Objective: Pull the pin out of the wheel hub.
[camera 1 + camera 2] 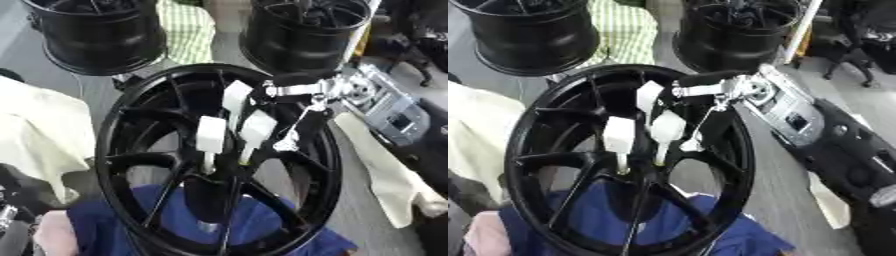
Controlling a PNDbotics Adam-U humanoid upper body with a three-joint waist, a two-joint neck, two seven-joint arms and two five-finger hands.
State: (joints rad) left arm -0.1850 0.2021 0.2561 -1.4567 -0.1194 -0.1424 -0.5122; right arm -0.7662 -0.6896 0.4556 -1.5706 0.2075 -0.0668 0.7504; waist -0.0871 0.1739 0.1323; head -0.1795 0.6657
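Black wheel (219, 160) lies flat at frame centre on blue cloth (262, 225). Right hand (241, 122), white-tipped fingers, reaches from upper right to the hub; three white-headed pins visible; grasp can't tell. Two more rims (101, 32) at top.

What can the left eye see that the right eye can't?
Only the left eye view shows the long cream cloth lying full length at the right. The right eye view shows more of the dark curved panel beyond the grey device. Both show the black wheel hub, the right hand reaching into it with white-tipped fingers, two more black wheels behind, and blue cloth beneath.
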